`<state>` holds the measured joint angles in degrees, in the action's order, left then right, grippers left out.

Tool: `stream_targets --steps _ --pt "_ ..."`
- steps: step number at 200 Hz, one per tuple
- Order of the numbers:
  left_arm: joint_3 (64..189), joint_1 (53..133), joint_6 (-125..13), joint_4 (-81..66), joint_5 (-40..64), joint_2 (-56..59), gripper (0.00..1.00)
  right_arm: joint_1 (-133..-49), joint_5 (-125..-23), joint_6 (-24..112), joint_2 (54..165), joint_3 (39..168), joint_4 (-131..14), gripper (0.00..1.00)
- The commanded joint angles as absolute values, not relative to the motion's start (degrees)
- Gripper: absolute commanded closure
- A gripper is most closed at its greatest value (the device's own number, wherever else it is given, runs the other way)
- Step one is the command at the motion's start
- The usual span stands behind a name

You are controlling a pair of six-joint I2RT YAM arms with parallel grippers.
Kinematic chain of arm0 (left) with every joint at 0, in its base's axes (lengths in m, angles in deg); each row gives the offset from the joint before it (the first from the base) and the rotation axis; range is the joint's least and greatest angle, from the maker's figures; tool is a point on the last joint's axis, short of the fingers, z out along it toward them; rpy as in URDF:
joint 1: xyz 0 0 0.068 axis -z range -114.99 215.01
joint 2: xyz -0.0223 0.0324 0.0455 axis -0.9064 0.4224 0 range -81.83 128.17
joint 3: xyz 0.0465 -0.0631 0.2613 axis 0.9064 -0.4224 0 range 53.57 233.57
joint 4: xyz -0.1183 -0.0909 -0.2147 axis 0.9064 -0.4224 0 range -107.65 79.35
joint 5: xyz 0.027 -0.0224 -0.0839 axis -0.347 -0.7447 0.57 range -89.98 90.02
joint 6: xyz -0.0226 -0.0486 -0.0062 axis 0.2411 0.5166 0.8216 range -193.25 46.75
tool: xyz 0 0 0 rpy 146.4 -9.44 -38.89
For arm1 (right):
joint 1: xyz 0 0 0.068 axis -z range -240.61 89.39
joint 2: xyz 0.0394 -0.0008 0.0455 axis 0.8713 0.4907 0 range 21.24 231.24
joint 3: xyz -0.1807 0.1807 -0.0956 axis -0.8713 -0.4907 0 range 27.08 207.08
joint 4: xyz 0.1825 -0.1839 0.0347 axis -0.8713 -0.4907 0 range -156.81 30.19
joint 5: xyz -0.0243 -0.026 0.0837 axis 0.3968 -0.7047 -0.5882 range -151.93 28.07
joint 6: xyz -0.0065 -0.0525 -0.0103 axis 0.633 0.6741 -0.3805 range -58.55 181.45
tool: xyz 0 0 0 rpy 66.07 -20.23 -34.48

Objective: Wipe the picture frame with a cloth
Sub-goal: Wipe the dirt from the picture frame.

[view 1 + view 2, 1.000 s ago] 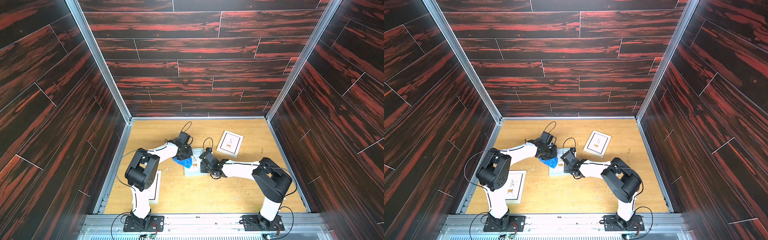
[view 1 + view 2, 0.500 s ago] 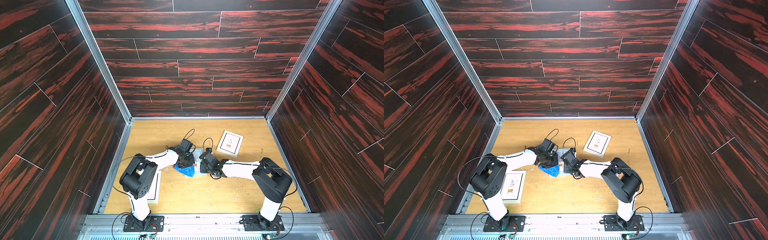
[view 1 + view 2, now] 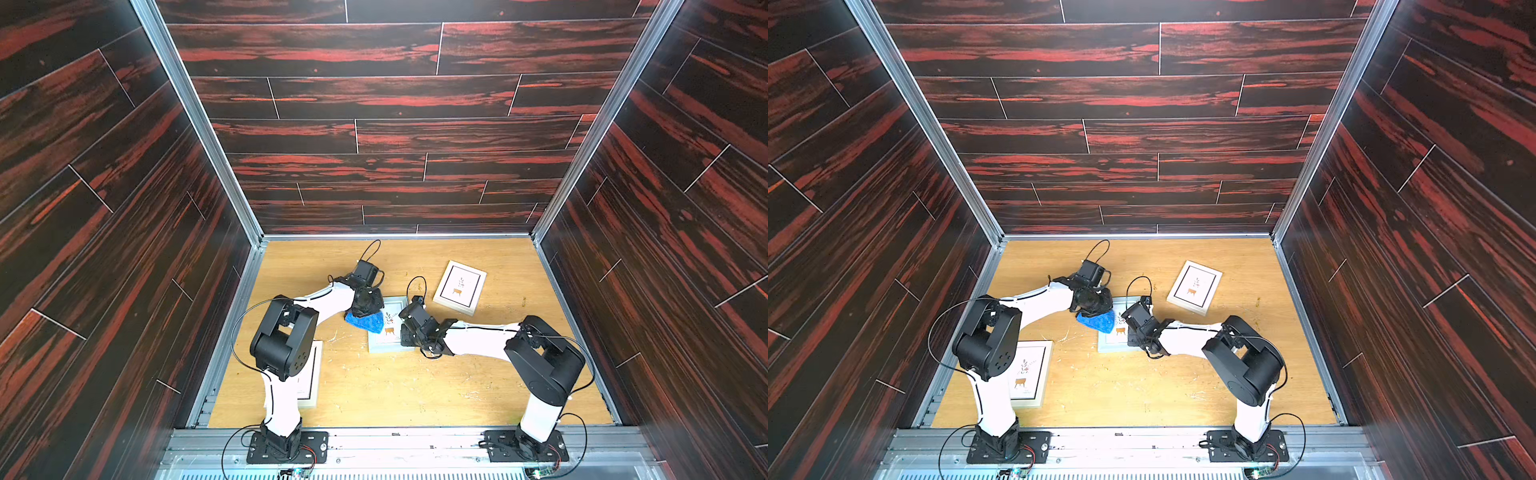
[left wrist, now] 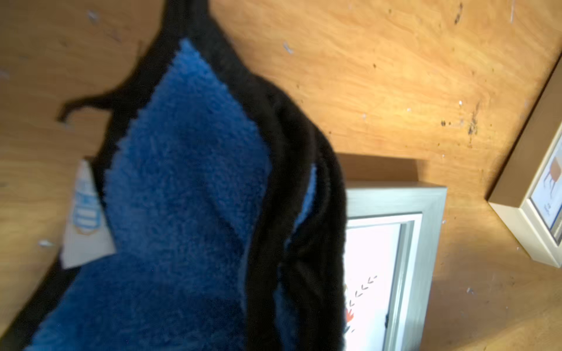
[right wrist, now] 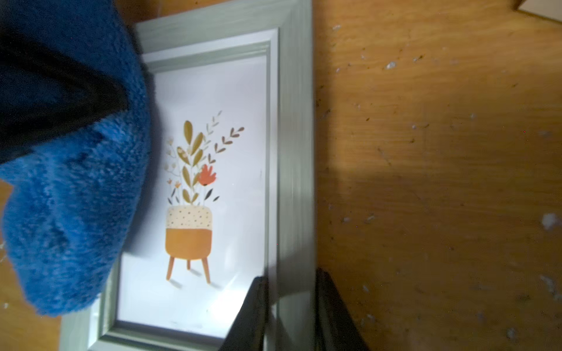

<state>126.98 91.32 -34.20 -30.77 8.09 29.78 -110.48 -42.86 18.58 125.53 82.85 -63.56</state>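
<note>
A grey-green picture frame (image 3: 388,334) (image 3: 1113,340) with a potted-plant print lies flat in the middle of the wooden table (image 3: 395,386). A bright blue cloth (image 3: 365,321) (image 3: 1097,322) with black edging is bunched over the frame's left part. My left gripper (image 3: 368,311) (image 3: 1096,308) is shut on the cloth from above. In the left wrist view the cloth (image 4: 182,197) hides its jaws, beside the frame's corner (image 4: 425,206). My right gripper (image 5: 292,304) (image 3: 405,332) is shut on the frame's right rail (image 5: 296,152), one finger (image 5: 252,310) on each side. The cloth (image 5: 70,197) covers the glass's left side.
A white frame (image 3: 459,288) (image 3: 1194,288) lies at the back right, close to the right wrist. A cream frame (image 3: 311,374) (image 3: 1027,374) lies at the near left, partly under the left arm. Dark wall panels close in three sides.
The left gripper swept the cloth toward the near edge of the frame half a second ago and has now drawn it back to the frame's far left. The right gripper held still.
</note>
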Motion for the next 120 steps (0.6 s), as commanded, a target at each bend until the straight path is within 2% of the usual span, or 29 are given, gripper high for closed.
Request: stream_targets --steps 1,40,57,96,120 --pt "122.7 94.5 -32.6 -33.2 6.8 28.8 1.00 -110.5 -43.4 17.1 126.4 81.7 -67.7 0.98" --pt "125.7 92.0 -31.4 -33.1 6.4 30.8 1.00 -110.5 -43.2 17.3 125.9 81.6 -68.0 0.98" --pt "124.6 91.3 -32.4 -34.5 5.4 28.0 1.00 -110.5 -42.6 17.3 126.0 81.8 -68.5 0.99" --pt "112.6 96.7 -30.8 -34.1 4.1 17.0 1.00 -110.5 -42.8 17.2 126.9 82.1 -68.0 0.99" --pt "110.3 96.6 -30.6 -33.1 5.6 17.8 1.00 -110.5 -43.0 17.4 126.7 82.0 -67.9 0.99"
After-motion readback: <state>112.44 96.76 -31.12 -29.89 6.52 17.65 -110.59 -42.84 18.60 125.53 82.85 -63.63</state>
